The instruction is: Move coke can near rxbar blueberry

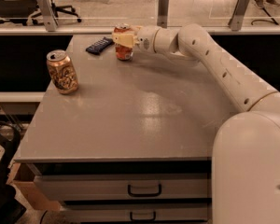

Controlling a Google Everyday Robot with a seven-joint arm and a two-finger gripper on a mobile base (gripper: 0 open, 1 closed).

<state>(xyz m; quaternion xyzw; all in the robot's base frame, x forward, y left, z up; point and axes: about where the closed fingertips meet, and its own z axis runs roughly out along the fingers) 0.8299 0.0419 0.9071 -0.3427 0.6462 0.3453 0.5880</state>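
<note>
coke can upright in opening tool, rxbar blueberry just beside it

The grey table carries a gold-brown can, rxbar blueberry and coke can, apparently being released by the gripper.

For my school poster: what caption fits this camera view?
Robot hand releases the coke can beside the rxbar, far across the table.

No legible text, gripper fingers opening around coke can
</note>
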